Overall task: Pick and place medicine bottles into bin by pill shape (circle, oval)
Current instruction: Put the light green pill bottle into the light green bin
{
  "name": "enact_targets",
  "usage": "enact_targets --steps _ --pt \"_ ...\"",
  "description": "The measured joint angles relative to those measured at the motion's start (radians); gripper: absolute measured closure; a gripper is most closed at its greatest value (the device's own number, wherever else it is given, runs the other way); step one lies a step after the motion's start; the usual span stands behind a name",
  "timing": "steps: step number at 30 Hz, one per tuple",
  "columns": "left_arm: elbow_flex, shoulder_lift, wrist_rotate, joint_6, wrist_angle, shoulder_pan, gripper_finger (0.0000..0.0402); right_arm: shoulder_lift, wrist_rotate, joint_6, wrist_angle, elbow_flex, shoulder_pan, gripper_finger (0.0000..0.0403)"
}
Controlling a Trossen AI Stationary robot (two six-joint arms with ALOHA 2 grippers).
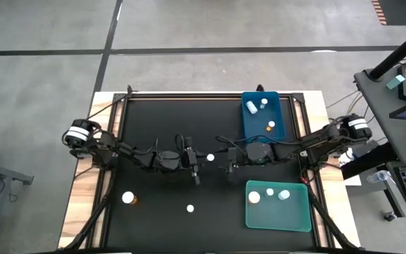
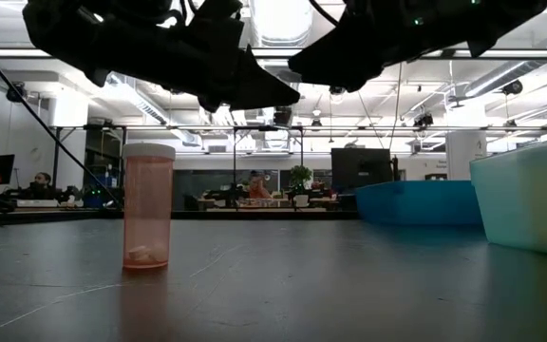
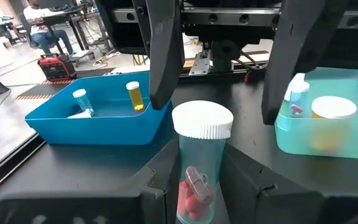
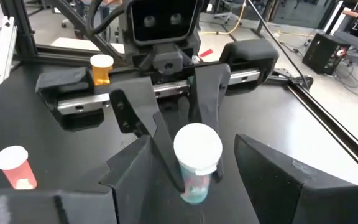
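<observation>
Your left gripper (image 3: 199, 186) pinches a clear bottle (image 3: 199, 165) with white cap and red pills upright between its fingers (image 3: 151, 190), mid-table. Your right gripper (image 4: 191, 168) faces it, fingers (image 4: 126, 177) spread either side of that same bottle, not pressing it. Pink bottle (image 4: 16, 167) stands apart from both. More bottles sit in the blue bin (image 1: 251, 121) and teal bin (image 1: 277, 212) beyond.
</observation>
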Motion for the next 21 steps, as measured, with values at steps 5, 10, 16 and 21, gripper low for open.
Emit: enact_targets --steps 5,10,16,21 --pt "0.001 0.0 0.001 -0.002 0.013 -0.001 0.0327 0.001 0.001 0.0 0.003 0.005 0.0 0.0186" --pt "0.011 0.0 0.011 -0.003 0.03 -0.001 0.0327 0.003 0.001 0.0 0.003 0.004 0.0 0.0192" --pt "0.011 0.0 0.012 -0.003 0.027 -0.001 0.0327 0.003 0.001 0.0 0.007 0.004 0.0 0.02" --pt "0.015 0.001 0.016 -0.003 0.026 -0.002 0.0327 0.003 0.001 0.0 0.006 0.004 0.0 0.0218"
